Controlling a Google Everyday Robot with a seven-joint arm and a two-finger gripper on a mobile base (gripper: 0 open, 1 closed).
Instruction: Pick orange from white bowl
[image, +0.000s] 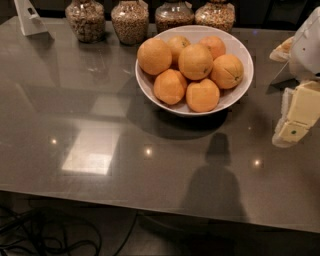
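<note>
White bowl (239, 47) packed so tightly that the gripper (294, 125), hanging well to its right, open, could jostle neighbouring fruit reaching the orange (227, 71).

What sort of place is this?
Probably a kitchen or pantry counter: white bowl of oranges, jars of dry goods behind it, grey countertop. The end effector hangs at the right edge.

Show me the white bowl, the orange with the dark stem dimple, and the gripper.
white bowl (239, 50): camera view, bare inner wall
orange (226, 70): camera view, skin middle, rightmost fruit
gripper (295, 120): camera view, cream body, right of bowl
</note>
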